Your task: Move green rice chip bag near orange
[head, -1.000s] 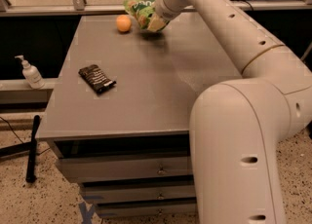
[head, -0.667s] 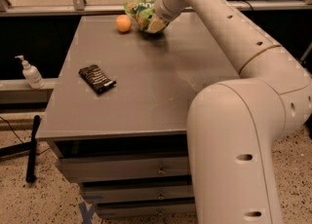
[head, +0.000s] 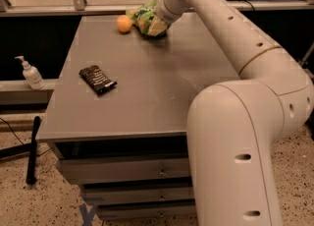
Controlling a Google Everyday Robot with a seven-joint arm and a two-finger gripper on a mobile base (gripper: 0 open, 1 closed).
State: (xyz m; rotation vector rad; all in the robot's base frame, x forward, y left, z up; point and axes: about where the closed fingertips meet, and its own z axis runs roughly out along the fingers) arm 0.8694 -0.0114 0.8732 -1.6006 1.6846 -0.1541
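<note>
The green rice chip bag (head: 142, 17) lies crumpled at the far middle of the grey table (head: 162, 87). It sits just right of the orange (head: 124, 23), with no gap between them. My gripper (head: 158, 22) reaches in from the right and is open at the bag's right end, low over the tabletop. The wrist covers part of the bag.
A small flat black packet (head: 97, 79) lies on the table's left half. My large arm fills the right foreground. A glass railing runs behind the table. A white pump bottle (head: 32, 74) stands on a ledge at the left. Drawers sit under the tabletop.
My gripper has opened and the bag has settled onto the table. The orange and black packet have not moved.
</note>
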